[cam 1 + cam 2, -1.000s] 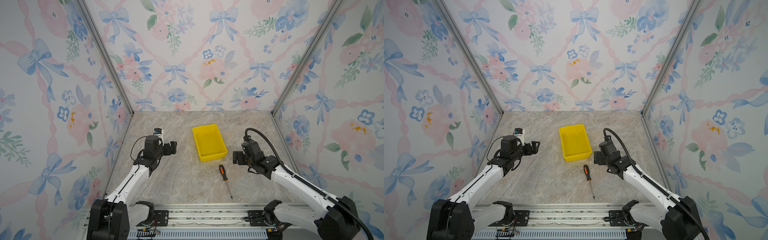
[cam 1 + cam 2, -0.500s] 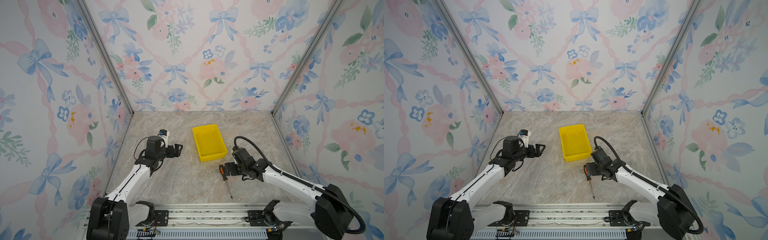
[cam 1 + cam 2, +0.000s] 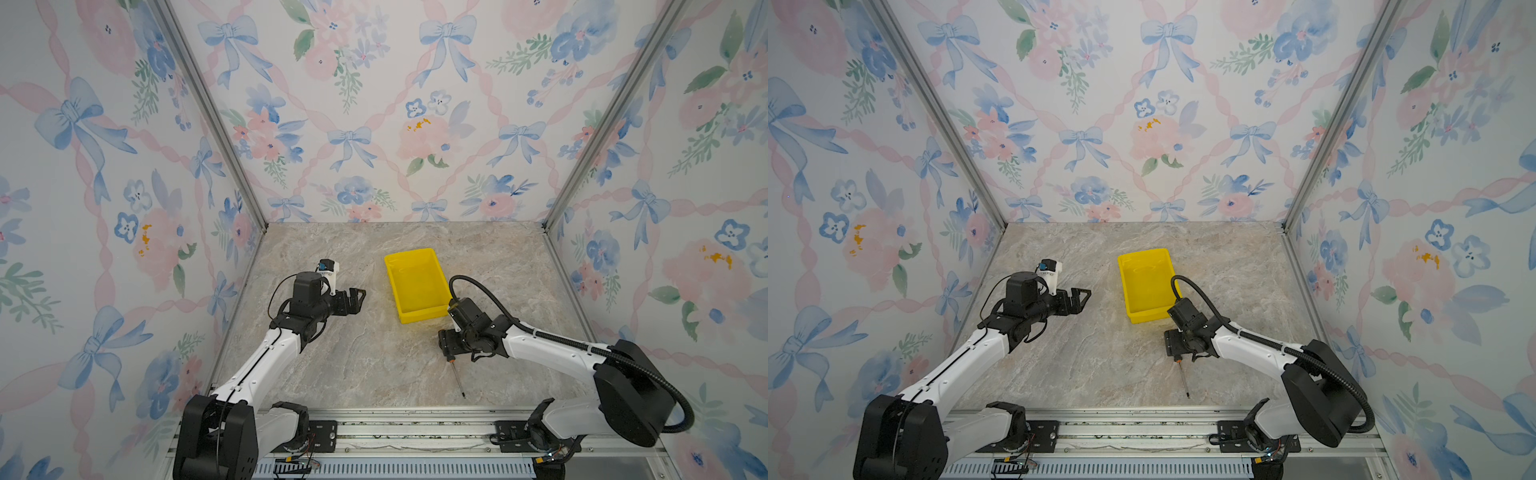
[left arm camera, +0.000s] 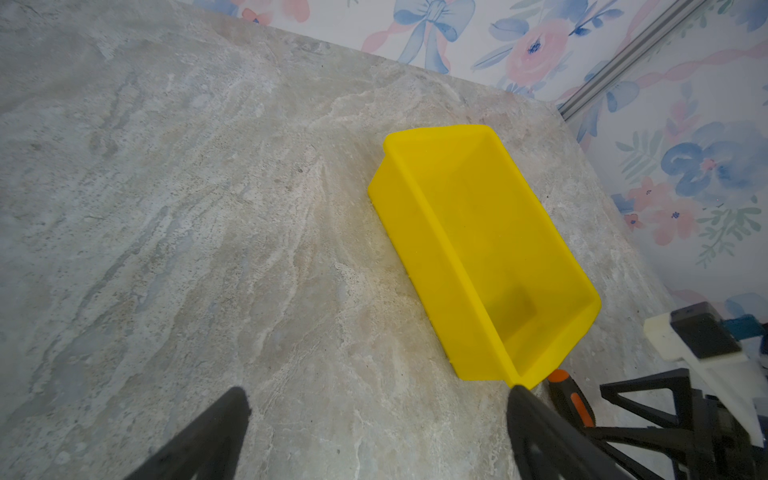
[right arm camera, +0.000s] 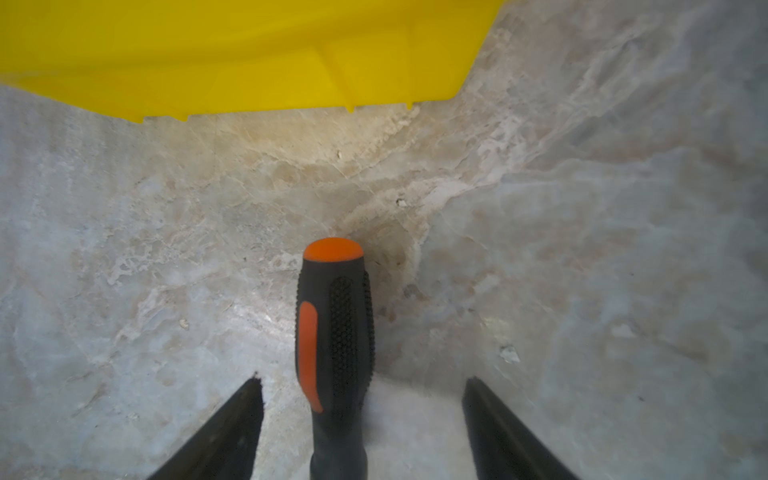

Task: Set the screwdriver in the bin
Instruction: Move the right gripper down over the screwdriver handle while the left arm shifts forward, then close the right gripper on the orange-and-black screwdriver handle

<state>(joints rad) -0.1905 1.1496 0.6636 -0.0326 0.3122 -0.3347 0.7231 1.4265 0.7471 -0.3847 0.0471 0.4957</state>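
Note:
The screwdriver (image 5: 334,332) lies on the marble table just in front of the yellow bin (image 3: 424,315). Its black and orange handle points at the bin's near wall (image 5: 249,54). In both top views only its thin shaft (image 3: 457,376) (image 3: 1183,380) shows, below my right gripper (image 3: 446,343) (image 3: 1171,343). My right gripper (image 5: 361,380) is low over the handle, open, with a gap on each side of it. My left gripper (image 3: 359,297) (image 4: 378,395) hovers open and empty left of the bin (image 4: 436,270). The handle's end (image 4: 567,395) also shows in the left wrist view.
Flowered walls with metal corner posts (image 3: 582,145) close in the table on three sides. A metal rail (image 3: 395,432) runs along the front edge. The right arm's black cable (image 3: 490,291) loops beside the bin's near right corner.
My right gripper has swung left and down from beside the bin onto the screwdriver's handle, and its jaws have narrowed. My left gripper has shifted a little toward the bin.

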